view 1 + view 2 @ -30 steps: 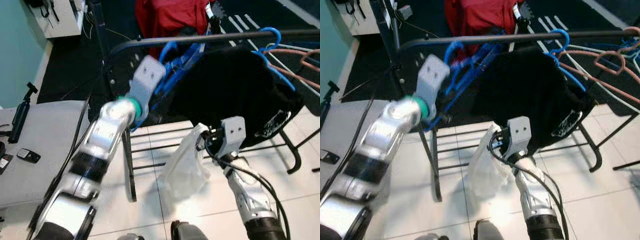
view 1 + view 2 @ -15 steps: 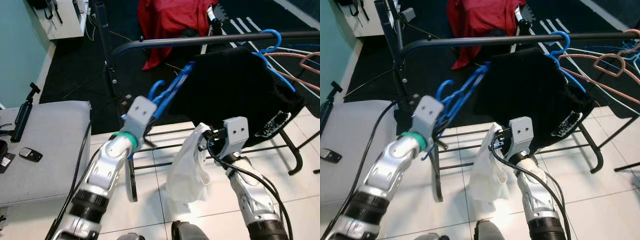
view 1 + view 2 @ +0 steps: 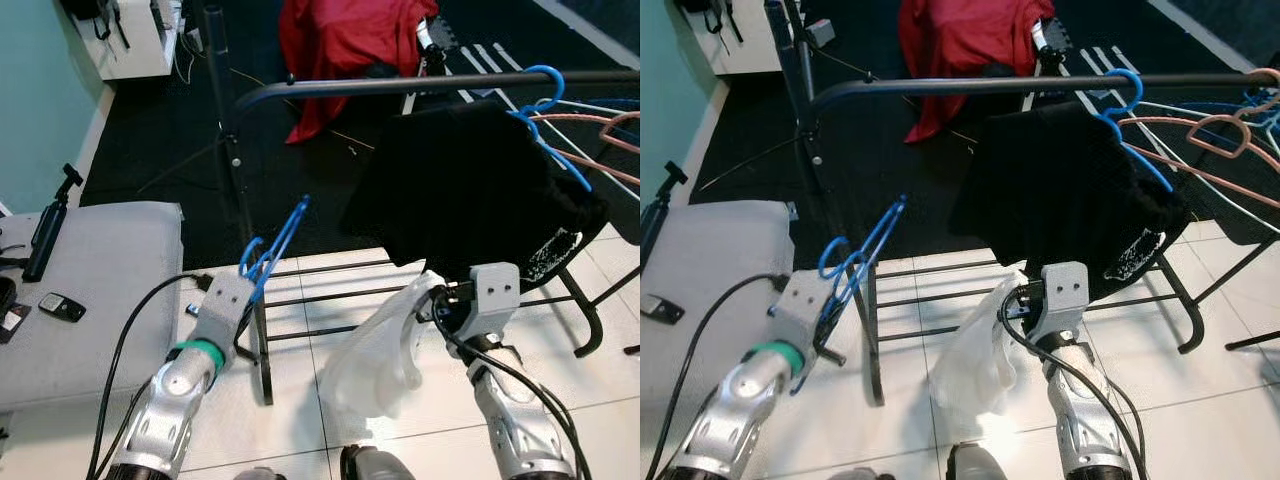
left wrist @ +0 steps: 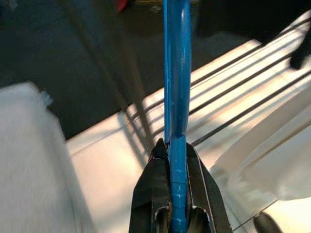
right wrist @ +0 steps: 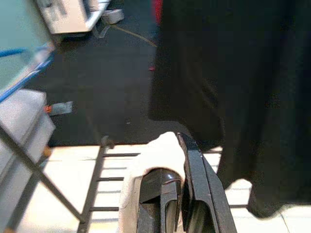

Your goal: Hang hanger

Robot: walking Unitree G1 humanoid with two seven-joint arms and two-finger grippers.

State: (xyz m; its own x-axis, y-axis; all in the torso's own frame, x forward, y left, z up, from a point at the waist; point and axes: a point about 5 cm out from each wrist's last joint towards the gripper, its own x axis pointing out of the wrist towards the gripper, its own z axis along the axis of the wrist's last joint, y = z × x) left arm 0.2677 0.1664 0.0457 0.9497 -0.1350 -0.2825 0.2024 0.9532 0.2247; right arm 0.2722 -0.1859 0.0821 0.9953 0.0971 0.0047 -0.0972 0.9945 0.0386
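Now, left claw (image 4: 177,213) clamped on blue hanger (image 3: 272,247), right claw (image 5: 177,194) pinching white cloth (image 3: 375,350), below rail (image 3: 420,85).

The blue hanger (image 3: 272,248) looks like smooth, shiny plastic. Above it, the dark rail (image 3: 420,85) looks like matt metal, and the black shirt (image 3: 470,190) under the rail is soft, dull cloth. The white cloth (image 3: 375,350) below the shirt is thin and smooth, and the floor (image 3: 300,410) is glossy white tile.
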